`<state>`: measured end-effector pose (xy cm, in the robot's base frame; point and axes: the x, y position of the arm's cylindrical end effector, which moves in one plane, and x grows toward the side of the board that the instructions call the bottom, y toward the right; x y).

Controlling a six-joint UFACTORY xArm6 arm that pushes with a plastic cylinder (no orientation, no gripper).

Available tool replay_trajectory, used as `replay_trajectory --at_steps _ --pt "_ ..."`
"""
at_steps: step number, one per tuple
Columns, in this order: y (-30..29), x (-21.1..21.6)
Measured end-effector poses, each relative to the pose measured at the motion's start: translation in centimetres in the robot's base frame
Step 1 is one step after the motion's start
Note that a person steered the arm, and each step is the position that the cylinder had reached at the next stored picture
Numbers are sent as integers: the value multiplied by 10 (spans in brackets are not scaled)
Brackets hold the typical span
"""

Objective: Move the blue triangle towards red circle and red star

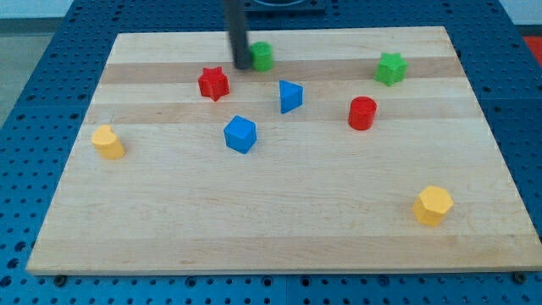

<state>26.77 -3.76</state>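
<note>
One camera looks down at a slant from the near side — facing the far edge — taking in nearly the whole wooden board [279,246] from moderately close.

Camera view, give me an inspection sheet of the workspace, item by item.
Surface: wooden board on a blue perforated table.
Job's things: blue triangle sits between red star on the view's left and red circle on the view's right, touching neither.
Clutter: blue block, green block, green star, yellow block at the view's left, yellow hexagon at the view's lower right.
Tool: my tip is beside the green block on its left side, above and left of the triangle, not touching it.
Cables: nothing seen.
Surroundings: a grey surface at the upper left and something red at the upper right beyond the table.
</note>
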Motion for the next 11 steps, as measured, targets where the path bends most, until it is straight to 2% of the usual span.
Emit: replay_trajectory --at_steps 1,2,4,5,6,8,11 --pt "-42 -7" --pt "11 -23" --pt "117 -16" --pt "71 2" --pt "111 18" --pt "162 17" --pt "131 31"
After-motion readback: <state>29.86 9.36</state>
